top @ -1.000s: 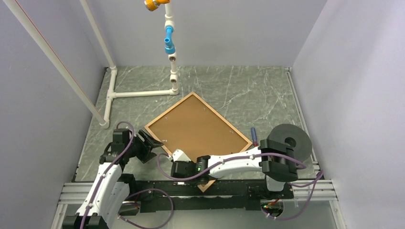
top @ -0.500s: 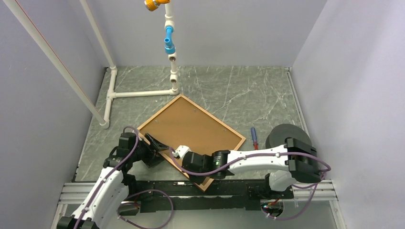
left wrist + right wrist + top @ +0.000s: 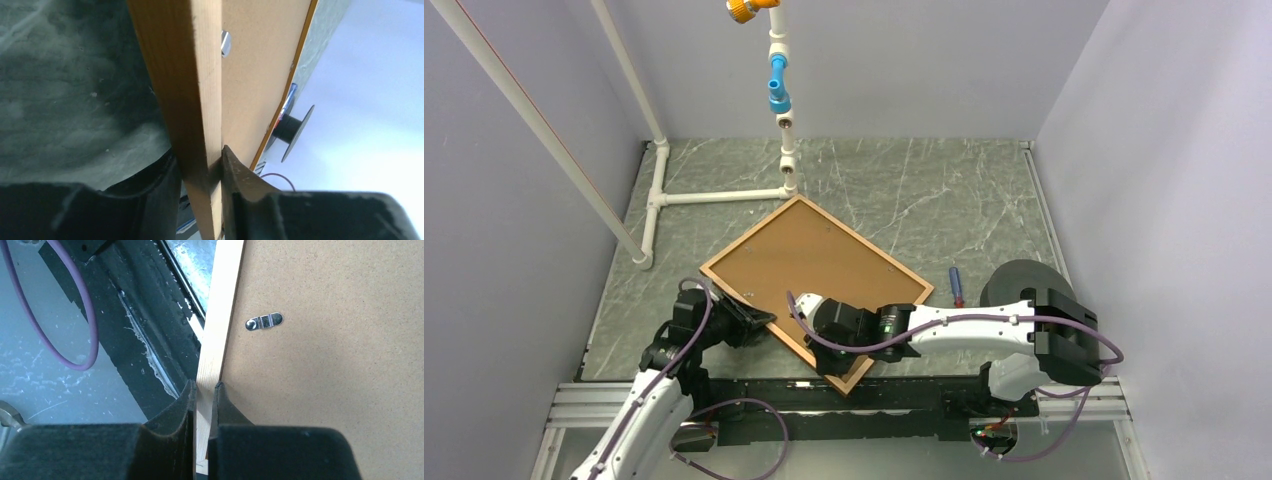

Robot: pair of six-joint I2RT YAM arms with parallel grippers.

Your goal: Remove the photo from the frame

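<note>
The frame (image 3: 750, 232) lies face down and turned like a diamond, its near corner over the table's front rail. Its brown backing board (image 3: 819, 255) faces up. The photo is hidden beneath that board. My left gripper (image 3: 759, 321) is shut on the frame's lower-left rail, and in the left wrist view that wooden rail (image 3: 185, 90) runs between the jaws of the gripper (image 3: 202, 167). My right gripper (image 3: 812, 345) is shut on the same rail nearer the front corner. In the right wrist view the pale frame edge (image 3: 220, 315) is pinched in the gripper (image 3: 204, 390), with a metal turn clip (image 3: 264, 321) on the board.
A white pipe structure (image 3: 724, 196) stands at the back left, close to the frame's far corner. A small blue and red tool (image 3: 956, 285) lies right of the frame, beside a black disc (image 3: 1024, 282). Grey walls close in both sides. A black rail (image 3: 924, 398) runs along the front.
The frame has slid and turned to the left with the right gripper on it. The left gripper has moved in and closed on the frame's lower-left rail.
</note>
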